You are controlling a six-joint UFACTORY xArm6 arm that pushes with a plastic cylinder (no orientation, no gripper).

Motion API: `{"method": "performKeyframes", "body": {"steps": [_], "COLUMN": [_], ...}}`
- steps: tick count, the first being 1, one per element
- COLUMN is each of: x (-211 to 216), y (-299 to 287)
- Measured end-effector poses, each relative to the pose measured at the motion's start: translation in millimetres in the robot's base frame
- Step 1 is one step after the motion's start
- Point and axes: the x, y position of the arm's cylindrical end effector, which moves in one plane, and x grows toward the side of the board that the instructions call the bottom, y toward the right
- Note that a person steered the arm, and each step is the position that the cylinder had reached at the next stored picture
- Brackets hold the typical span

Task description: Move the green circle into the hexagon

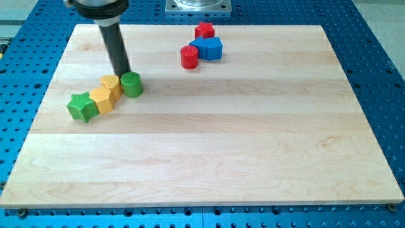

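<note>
My tip (124, 74), the lower end of the straight dark rod that serves as the tool, stands on the table in its upper-left part, just behind the green circle and touching or all but touching that block's top-left rim; being a bare rod it has no jaws to spread or press together, and it pinches nothing. The rod rises from there toward the view's top-left, leaning a little, and its dark mount is cut off by the frame's upper edge. The table (215, 152) is a pale wooden board with lengthwise planks, lying on a blue perforated base (380, 57) that shows around all four edges. Near the table's top edge, about at its middle, sits a cluster of four: a blue triangle and a blue cube, with a red star-like block (204, 30) touching them on the side toward the top edge and a red cylinder (189, 57) touching the triangle's left side. Toward the table's left edge runs a diagonal row of four touching blocks: the green star (82, 106) lowest and nearest the left edge, then a yellow hexagon (101, 99), then a second yellow block (111, 85) whose shape is partly hidden, and finally the green circle (131, 84) at the row's upper-right end, pressed against that second yellow block.
</note>
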Motion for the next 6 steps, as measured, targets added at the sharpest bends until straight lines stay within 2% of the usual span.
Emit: {"method": "performKeyframes", "body": {"steps": [1, 2, 3, 4, 6], "x": [9, 25, 29, 29, -9], "y": [54, 10, -10, 13, -35]}}
